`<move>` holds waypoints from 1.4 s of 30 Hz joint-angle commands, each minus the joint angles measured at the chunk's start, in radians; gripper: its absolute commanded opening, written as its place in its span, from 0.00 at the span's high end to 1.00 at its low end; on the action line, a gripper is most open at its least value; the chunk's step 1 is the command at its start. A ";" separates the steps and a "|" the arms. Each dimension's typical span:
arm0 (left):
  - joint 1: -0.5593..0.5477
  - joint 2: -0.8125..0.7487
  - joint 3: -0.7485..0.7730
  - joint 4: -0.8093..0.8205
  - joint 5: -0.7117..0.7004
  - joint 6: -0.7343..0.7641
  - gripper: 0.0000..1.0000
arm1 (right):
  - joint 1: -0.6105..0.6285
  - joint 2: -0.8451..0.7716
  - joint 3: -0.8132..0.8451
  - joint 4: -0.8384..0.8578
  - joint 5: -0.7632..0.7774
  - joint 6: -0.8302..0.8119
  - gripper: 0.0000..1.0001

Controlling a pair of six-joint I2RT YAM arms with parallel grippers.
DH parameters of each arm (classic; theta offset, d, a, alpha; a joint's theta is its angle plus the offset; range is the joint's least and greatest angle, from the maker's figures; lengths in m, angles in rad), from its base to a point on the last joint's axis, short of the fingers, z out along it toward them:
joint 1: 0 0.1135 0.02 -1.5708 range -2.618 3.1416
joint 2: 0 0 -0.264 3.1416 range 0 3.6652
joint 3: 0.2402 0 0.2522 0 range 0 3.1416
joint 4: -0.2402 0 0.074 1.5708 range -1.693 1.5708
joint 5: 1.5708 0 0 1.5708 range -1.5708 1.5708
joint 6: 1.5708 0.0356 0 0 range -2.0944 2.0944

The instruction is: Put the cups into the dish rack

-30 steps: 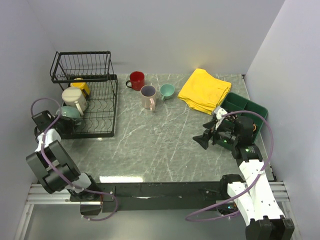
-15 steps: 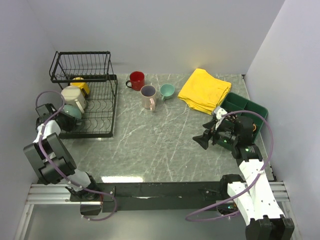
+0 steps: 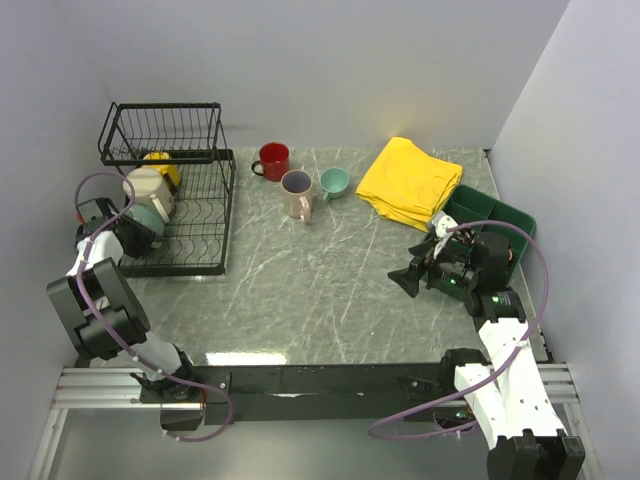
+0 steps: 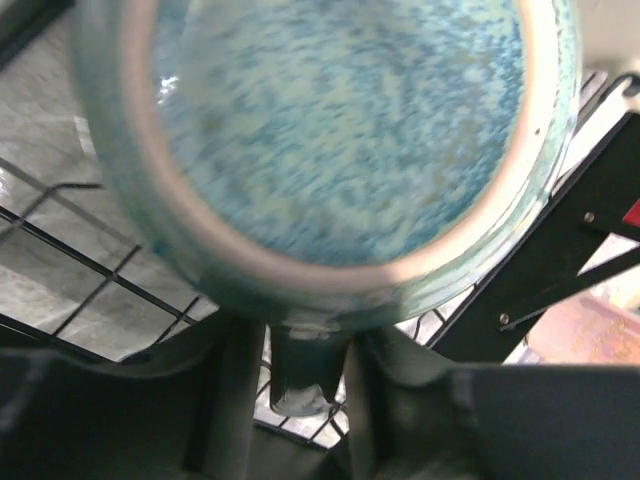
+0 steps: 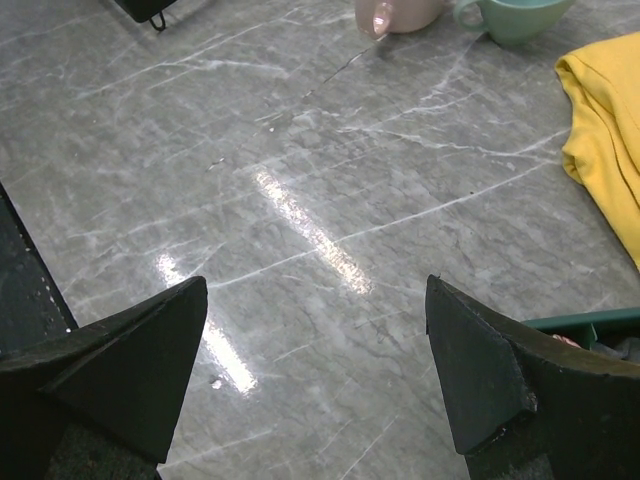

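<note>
The black wire dish rack (image 3: 200,215) stands at the far left and holds three cups: a yellow mug (image 3: 160,165), a cream mug (image 3: 148,190) and a grey-green mug (image 3: 143,220). My left gripper (image 3: 122,232) is at the rack's left side. In the left wrist view the grey-green mug (image 4: 340,130) fills the frame, its handle (image 4: 305,365) between the fingers of the left gripper (image 4: 308,350), open with thin gaps either side. A red mug (image 3: 272,160), a pinkish-beige mug (image 3: 297,192) and a small teal mug (image 3: 334,182) stand on the table. My right gripper (image 3: 410,278) hangs open and empty.
A folded yellow cloth (image 3: 410,180) lies at the back right, with a green compartment tray (image 3: 495,215) beside the right arm. The right wrist view shows marble table between the right gripper (image 5: 315,370) fingers, and the cloth (image 5: 610,130) and tray edge (image 5: 590,325) to the right.
The left gripper has carried the grey-green mug a little farther into the rack, up against the cream mug, and its jaws have loosened round the handle. The right arm has hardly moved.
</note>
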 commanded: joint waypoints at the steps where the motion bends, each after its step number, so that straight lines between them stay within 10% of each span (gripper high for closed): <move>1: 0.003 -0.008 0.056 0.051 -0.089 0.017 0.57 | -0.013 -0.001 0.049 0.009 -0.017 -0.011 0.05; 42: -0.029 -0.117 -0.040 0.067 -0.165 0.082 0.28 | -0.056 -0.002 0.052 0.004 -0.028 -0.015 0.04</move>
